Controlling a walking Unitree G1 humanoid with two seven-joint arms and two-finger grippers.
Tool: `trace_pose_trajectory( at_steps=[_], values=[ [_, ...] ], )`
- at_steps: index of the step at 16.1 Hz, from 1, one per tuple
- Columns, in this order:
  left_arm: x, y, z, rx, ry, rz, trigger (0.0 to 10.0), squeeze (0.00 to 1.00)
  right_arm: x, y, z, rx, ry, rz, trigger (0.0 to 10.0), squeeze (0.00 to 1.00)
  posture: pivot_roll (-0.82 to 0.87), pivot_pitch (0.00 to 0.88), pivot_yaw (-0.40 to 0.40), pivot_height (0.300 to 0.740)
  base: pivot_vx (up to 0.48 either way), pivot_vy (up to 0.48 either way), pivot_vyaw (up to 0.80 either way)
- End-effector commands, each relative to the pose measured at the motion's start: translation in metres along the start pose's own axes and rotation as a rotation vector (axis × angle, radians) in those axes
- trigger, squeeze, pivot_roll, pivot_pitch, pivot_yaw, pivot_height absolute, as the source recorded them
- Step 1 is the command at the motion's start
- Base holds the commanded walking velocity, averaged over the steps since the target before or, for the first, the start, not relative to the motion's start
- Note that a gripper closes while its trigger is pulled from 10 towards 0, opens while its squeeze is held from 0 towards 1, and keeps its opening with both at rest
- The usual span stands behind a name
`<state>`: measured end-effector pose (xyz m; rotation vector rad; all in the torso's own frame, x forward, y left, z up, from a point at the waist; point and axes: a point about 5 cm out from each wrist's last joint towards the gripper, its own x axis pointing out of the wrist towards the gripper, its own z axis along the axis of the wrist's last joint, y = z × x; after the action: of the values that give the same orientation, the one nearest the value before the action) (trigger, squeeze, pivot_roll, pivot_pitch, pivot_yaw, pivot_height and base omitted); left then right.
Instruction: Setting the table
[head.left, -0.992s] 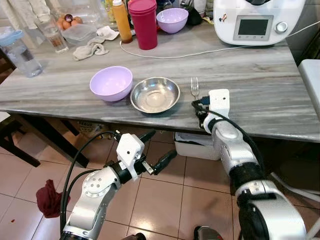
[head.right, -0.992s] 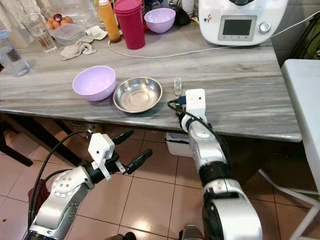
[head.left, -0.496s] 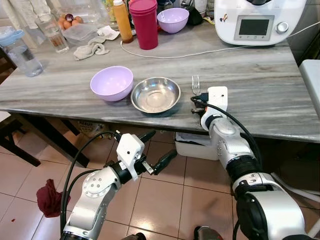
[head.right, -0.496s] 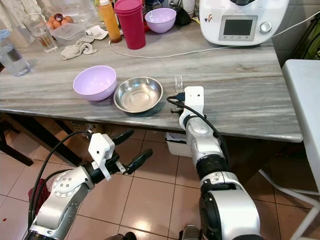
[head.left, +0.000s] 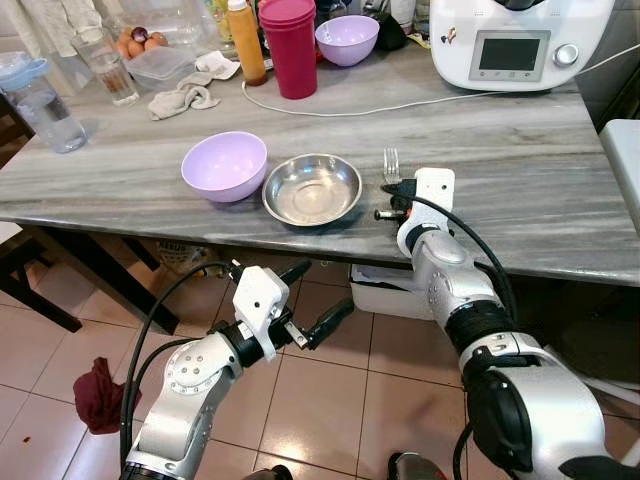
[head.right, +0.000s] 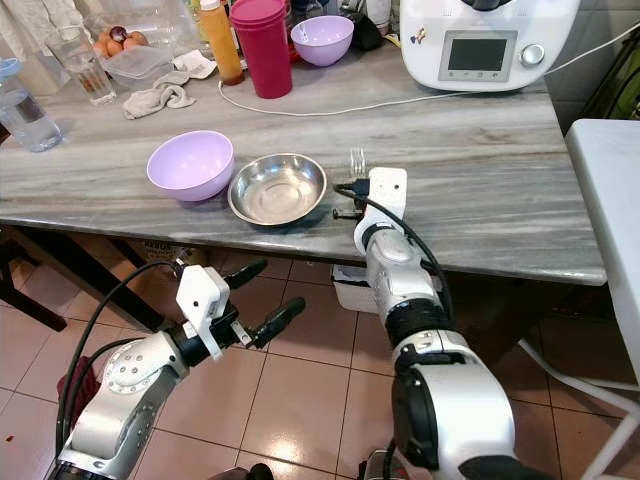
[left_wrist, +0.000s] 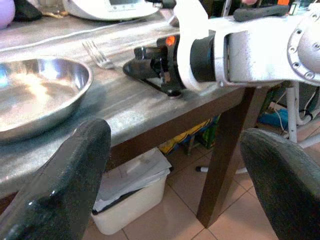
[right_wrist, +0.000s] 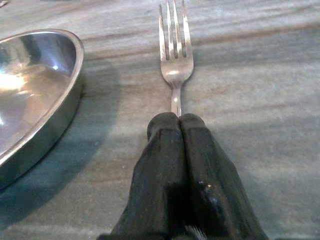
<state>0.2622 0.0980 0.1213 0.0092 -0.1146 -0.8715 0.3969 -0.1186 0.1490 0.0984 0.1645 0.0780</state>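
A metal fork (right_wrist: 174, 50) lies flat on the grey marble table (head.left: 520, 190), just right of a steel bowl (head.left: 312, 188). My right gripper (right_wrist: 177, 120) rests low on the table near its front edge, shut on the fork's handle, with the tines pointing away from me. A purple bowl (head.left: 224, 165) stands left of the steel bowl. My left gripper (head.left: 329, 284) is held open in front of the table edge, over the tiled floor, with nothing between its fingers (left_wrist: 65, 190).
At the table's back stand a white kitchen appliance (head.left: 515, 40), stacked red cups (head.left: 288, 45), a second purple bowl (head.left: 346, 38), a water bottle (head.left: 40, 105) and a white cable (head.left: 400, 103). A white bin (head.left: 385, 290) sits under the table. A red rag (head.left: 98, 395) lies on the floor.
My right gripper has slid a little farther onto the table and toward the steel bowl, with the fork held in it. The left arm has stayed put.
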Motion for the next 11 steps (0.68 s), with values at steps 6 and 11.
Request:
trace_pose_trajectory(
  at_steps=[6,11],
  values=[
    [-0.0041,0.0014,0.0014,0.013,0.015,0.007,10.0,0.0,0.002,0.0065,-0.0037,0.067,0.034,-0.018,0.0,0.0,-0.15,0.168,0.123,0.74,0.0,0.0,0.0],
    [-0.0058,0.0022,0.0022,0.011,0.018,0.011,10.0,0.0,0.0038,0.0129,0.0009,0.115,0.02,-0.018,0.0,0.0,-0.14,0.172,0.127,0.74,0.0,0.0,0.0]
  ],
)
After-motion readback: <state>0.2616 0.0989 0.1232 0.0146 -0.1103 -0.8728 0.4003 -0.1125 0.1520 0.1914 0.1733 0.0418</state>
